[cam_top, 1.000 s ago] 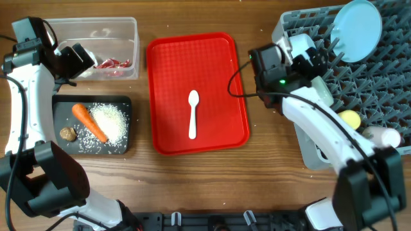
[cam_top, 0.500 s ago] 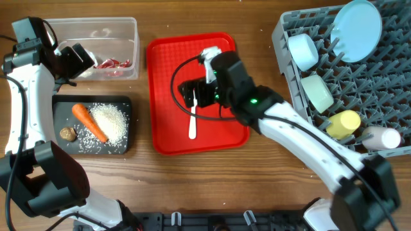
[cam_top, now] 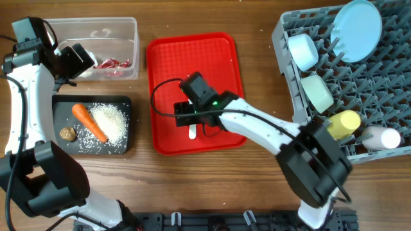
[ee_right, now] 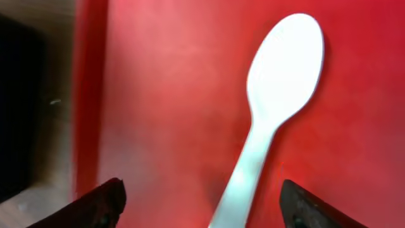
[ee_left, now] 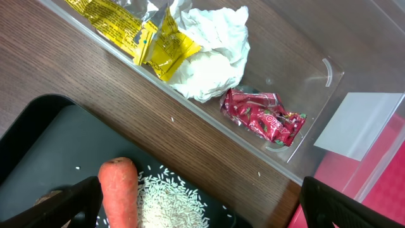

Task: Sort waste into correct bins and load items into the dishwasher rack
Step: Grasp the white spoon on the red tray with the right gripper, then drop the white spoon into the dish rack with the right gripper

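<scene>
Right wrist: parted jaws flank white spoon (ee_right: 278, 82) (red tray (ee_right: 164, 95)).

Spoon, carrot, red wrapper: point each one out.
spoon (ee_right: 285, 69), right wrist view, on its bowl.
carrot (cam_top: 90, 123), overhead view, middle of its body.
red wrapper (ee_left: 262, 117), left wrist view, centre of the crinkled foil.

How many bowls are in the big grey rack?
2. The upper bowl sits by the rack's left edge beside the plate; the lower bowl is just below it, above the yellow cup. None seems hidden.
</scene>
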`<state>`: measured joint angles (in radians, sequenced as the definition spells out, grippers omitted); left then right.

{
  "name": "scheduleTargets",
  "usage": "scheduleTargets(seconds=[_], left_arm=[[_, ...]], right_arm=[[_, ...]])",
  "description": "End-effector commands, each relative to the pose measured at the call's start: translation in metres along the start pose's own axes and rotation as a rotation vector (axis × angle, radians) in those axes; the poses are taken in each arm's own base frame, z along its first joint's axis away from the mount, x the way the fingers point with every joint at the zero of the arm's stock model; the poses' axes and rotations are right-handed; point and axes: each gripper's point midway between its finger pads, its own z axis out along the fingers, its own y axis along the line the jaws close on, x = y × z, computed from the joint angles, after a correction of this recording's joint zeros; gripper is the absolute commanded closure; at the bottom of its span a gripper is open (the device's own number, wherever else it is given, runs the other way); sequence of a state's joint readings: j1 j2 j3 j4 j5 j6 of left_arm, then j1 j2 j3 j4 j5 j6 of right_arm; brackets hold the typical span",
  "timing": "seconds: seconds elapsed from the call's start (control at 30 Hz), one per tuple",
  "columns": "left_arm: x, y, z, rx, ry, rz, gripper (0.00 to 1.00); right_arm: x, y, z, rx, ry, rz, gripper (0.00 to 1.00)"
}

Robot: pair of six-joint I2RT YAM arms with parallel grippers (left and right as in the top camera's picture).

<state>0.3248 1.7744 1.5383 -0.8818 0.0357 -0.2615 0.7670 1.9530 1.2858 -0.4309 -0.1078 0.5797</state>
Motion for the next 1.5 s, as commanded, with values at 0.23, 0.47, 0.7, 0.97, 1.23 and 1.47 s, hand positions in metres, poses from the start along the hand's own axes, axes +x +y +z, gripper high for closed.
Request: scheduleTargets(seconds=[0.23,0.47,0.7,0.97,1.23,1.47], left_arm=[[-0.008,-0.004,-0.011,0.022,-0.031,-0.013,0.00],[-0.008,-0.004,-0.011,0.022,-0.031,-0.013,0.00],[-0.008,-0.004,-0.011,0.022,-0.031,-0.013,0.00],[-0.008,-0.004,-0.011,0.022,-0.031,-0.013,0.00],[-0.008,-0.004,-0.011,0.022,-0.031,-0.013,0.00],[-0.008,-0.004,-0.011,0.022,-0.031,-0.013,0.00]], right_arm=[[-0.012,-0.020,0.034,0.044,0.007,0.150,0.72],[-0.019,-0.010,0.037,-0.021,-0.005,0.115,0.90],[-0.031,0.007,0.019,-0.103,-0.022,0.029,0.96],[-0.096,-0.033,-0.128,-0.070,-0.278,0.039,0.96],[-0.106,-0.156,-0.218,0.135,-0.403,0.344,0.96],[-0.076,-0.289,-0.266,0.326,-0.456,0.779,0.96]])
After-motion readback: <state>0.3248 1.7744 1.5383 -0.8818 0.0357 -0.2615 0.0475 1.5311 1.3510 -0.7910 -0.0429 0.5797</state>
